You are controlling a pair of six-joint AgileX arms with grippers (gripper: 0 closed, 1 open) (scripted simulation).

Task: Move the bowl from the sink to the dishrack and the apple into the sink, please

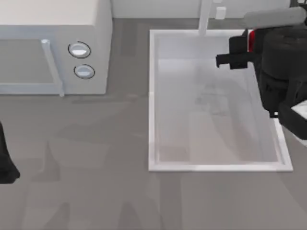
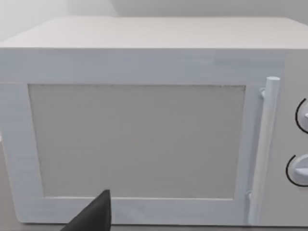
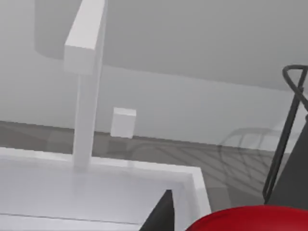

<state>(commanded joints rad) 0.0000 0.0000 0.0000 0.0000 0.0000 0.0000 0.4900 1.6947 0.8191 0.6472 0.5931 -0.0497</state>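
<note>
**Over the sink's far right corner: apple about to go in**

At the far right of the table, the right gripper (image 1: 230, 51) hangs above the far right corner of the sink (image 1: 152, 96), close to the faucet (image 1: 205, 19). A patch of glossy red, the apple (image 1: 250, 40), sits tucked against the black fingers (image 1: 238, 44). In the right wrist view the same fruit bulges up between the dark finger edges, so the gripper appears clenched on it. The apple is therefore in the air, over the basin's edge rather than down inside it.

The basin floor below is bare white, with no bowl resting in it. A dark wire frame, most likely the dishrack (image 3: 288, 120), rises just to the right of the sink in the right wrist view. The right arm hides that side of the table from above, so the bowl's place cannot be confirmed. Judging by the bare basin, the bowl step looks finished and the apple step is in hand.

The next move calls for carrying the fruit a little further left and nearer, clear of the rim and the faucet. Then it should be lowered close to the floor before letting go, since a round apple dropped from height would roll or bounce.

The left arm (image 1: 7, 163) is parked at the near left edge, facing the microwave (image 1: 53, 48); whether its gripper is closed cannot be told.
</note>
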